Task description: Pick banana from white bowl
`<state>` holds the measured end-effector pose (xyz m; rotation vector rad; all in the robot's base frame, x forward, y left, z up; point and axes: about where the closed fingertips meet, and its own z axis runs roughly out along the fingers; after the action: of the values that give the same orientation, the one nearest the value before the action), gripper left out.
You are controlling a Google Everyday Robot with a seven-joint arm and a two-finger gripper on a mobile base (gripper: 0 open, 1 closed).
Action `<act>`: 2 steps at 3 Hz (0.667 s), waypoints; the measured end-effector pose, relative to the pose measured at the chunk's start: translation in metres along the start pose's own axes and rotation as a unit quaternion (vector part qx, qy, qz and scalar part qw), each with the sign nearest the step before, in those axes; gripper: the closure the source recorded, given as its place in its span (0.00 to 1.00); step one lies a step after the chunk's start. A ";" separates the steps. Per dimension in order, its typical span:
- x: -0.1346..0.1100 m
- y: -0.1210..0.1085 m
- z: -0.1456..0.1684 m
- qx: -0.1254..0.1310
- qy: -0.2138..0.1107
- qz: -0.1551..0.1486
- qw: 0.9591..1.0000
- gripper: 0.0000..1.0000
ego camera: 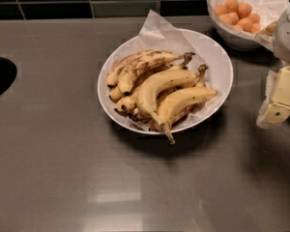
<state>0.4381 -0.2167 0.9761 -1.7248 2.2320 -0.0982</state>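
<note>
Camera view shows the large, bright yellow, strongly curved banana [157,85] lying on top of the pile in the wide, shallow white bowl [223,57], its brownish stem overhanging the near rim. Task status: not lifted; approach, grasp and lift are left to do. The cream-coloured pincer [276,111] hangs right of the bowl, apart from it, above the grey metal desk [63,158]. Apart or together: cannot tell.
</note>
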 end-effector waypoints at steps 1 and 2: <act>0.000 0.000 0.000 0.000 0.000 0.000 1.000 0.00; -0.028 -0.002 -0.002 -0.010 -0.002 -0.041 0.999 0.00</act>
<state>0.4461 -0.1904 0.9845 -1.8242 2.1668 -0.0904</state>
